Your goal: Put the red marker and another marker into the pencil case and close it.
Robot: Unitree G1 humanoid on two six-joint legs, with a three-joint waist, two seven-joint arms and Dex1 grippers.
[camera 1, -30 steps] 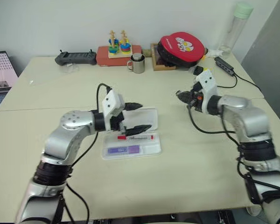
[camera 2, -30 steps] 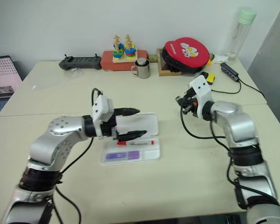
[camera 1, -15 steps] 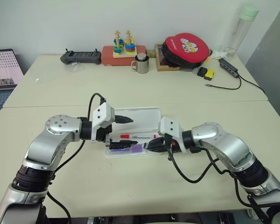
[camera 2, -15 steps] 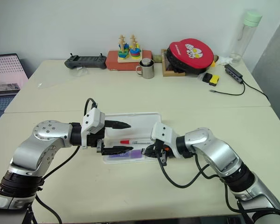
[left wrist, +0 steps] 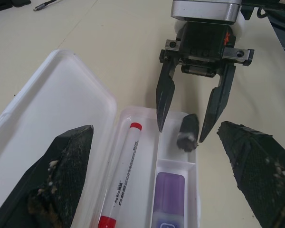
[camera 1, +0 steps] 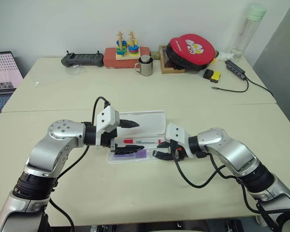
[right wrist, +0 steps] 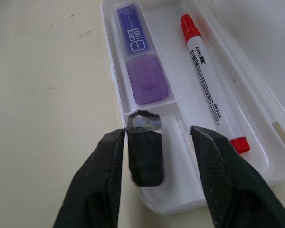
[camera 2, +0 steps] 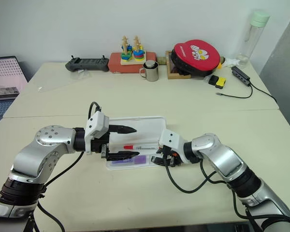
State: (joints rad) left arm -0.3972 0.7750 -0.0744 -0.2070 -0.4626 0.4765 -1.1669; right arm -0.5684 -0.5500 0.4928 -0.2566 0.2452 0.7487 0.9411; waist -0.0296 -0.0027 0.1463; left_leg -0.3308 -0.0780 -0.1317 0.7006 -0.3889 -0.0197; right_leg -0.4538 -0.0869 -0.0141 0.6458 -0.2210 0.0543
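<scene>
white pencil case (right wrist: 275,156), white-barrelled red marker (right wrist: 210,85) with red cap and tail, lavender-purple marker (right wrist: 137,57), dark grey stick (right wrist: 145,152), black fingers (right wrist: 92,190), cream table (camera 1: 193,106)

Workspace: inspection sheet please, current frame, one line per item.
Surface: beige tabletop, two slabs butted together.
Job's things: flat white plastic pencil case open, lid laid back; slim white red-capped marker and chunky purple marker both in its tray.
Clutter: small dark grey stick in the tray's end compartment.
Grippers: left pincer open over the case; right pincer open, jaws astride the grey stick.
Cables: black cable with hub at far right.
Surroundings: steel mug, red round case, stacking toy, black controller, clear bottle, laptop.
</scene>
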